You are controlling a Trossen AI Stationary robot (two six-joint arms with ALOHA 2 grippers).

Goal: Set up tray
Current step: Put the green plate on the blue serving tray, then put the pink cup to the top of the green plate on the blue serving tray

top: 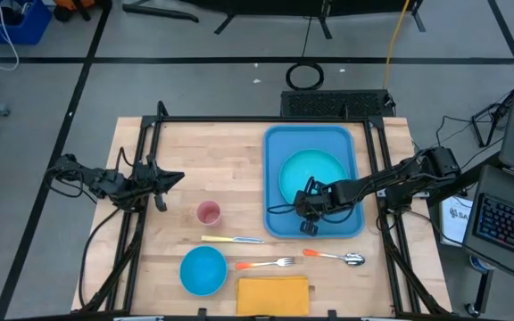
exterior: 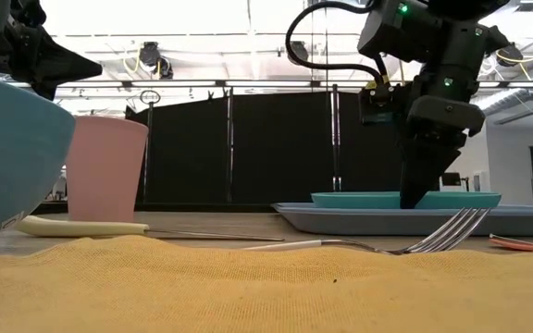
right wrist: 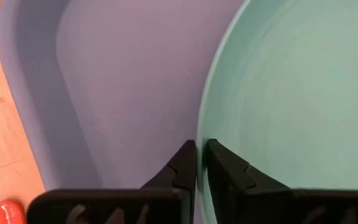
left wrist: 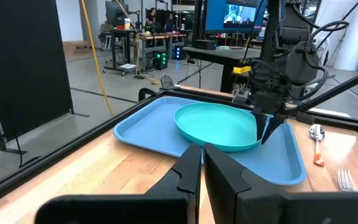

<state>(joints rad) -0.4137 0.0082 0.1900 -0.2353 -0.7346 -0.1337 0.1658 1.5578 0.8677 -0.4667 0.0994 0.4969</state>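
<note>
While both arms hang over the table, I count one blue tray (top: 279,152), one turquoise plate (top: 312,171) in it, one pink cup (top: 208,213), one bowl (top: 203,270), one napkin (top: 273,295), a knife (top: 230,239), a fork (top: 266,263) and a spoon (top: 337,258). Lying right of centre, the tray has its long axis running from the near edge to the far edge. The right gripper (top: 309,223) pinches the plate's rim; the left gripper (top: 161,187), off to the left, is pressed together.

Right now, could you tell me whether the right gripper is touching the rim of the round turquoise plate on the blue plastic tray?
Touching. In the right wrist view, the right gripper has its nearly shut fingers pinching the round turquoise plate's rim over the blue plastic tray.
</note>
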